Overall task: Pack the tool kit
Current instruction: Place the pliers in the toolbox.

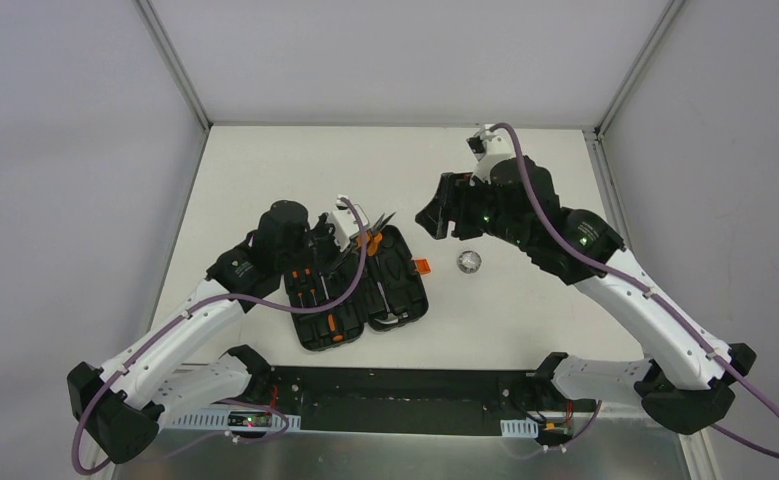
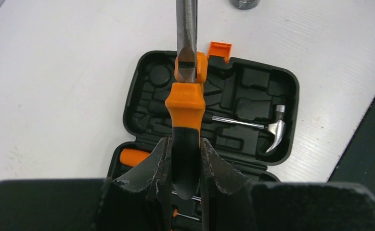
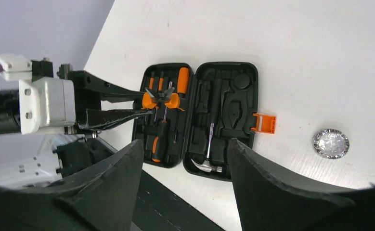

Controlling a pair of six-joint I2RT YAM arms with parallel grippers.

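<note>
the left gripper (image 2: 185, 161) is clenching the black part of the pliers (image 2: 186, 101) handles between its fingers (image 2: 159, 163), with the orange grips and metal nose pointing away from the wrist. it is holding the pliers over the far end of the open tool kit case (image 2: 139, 86); whether they are touching the case i cannot tell. the case is lying flat on the white table (image 1: 265, 170) near the left arm, its two halves side by side. the left half is carrying orange-handled screwdrivers (image 3: 183, 79). the right half is holding a hammer (image 2: 271, 129) at its near end, with the orange latch (image 2: 220, 49) sticking out on the right. the right gripper (image 3: 183, 149) is hanging released, jaws spread and grasping nothing, far and right of the case. a small silver round thing (image 1: 469, 262) is lying just right of the latch
</note>
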